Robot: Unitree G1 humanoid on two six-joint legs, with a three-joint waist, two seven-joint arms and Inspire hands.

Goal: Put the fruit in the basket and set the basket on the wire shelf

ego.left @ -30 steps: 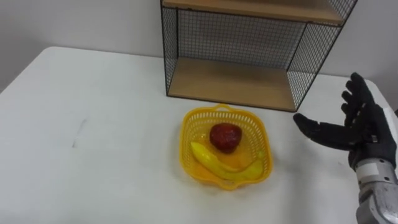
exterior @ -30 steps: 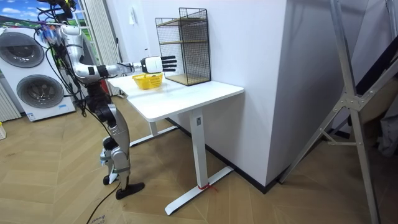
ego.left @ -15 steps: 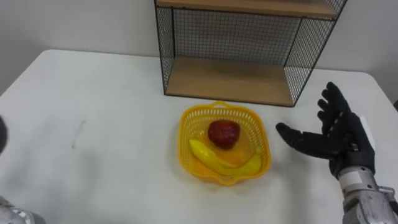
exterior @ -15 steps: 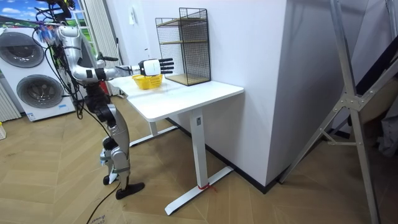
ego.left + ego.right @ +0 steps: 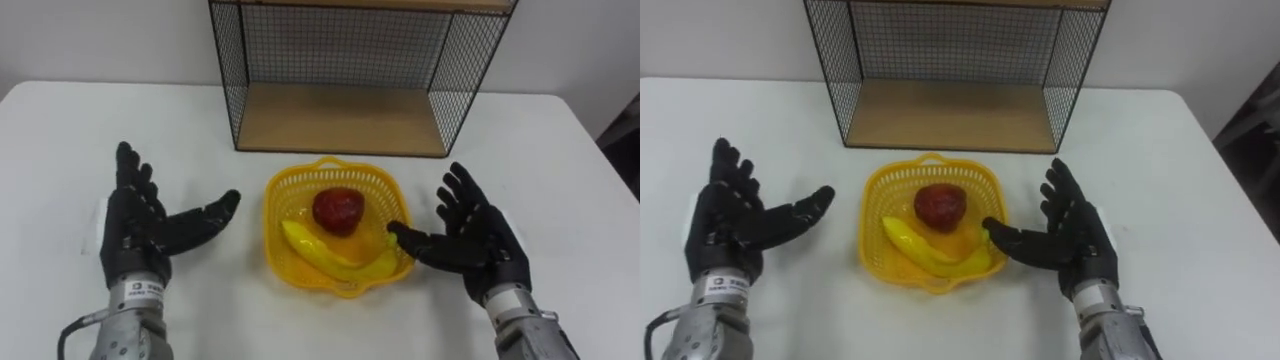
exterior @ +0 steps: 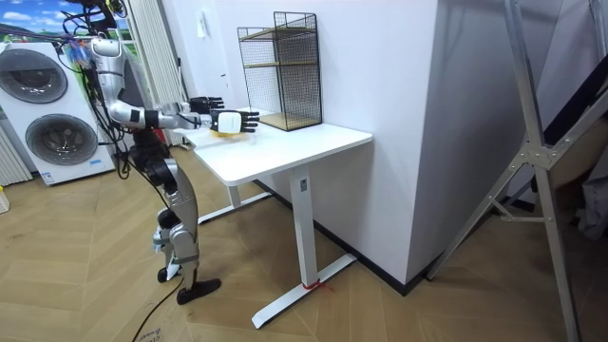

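Nearest, the left hand [image 5: 140, 225] and the right hand [image 5: 482, 243], both black, are held over the white tabletop [image 5: 560, 150], fingers spread and straight, nothing grasped. Between them a yellow plastic mesh basket [image 5: 276, 196] is set on the table. The left hand is kept apart from its left side, and the right thumb is laid at its right rim. A yellow banana [image 5: 328, 258] is held at the front of the basket, with a red round fruit [image 5: 338, 210] behind it. Beyond, a black wire shelf [image 5: 340, 120] with a wooden bottom board is stood at the far edge.
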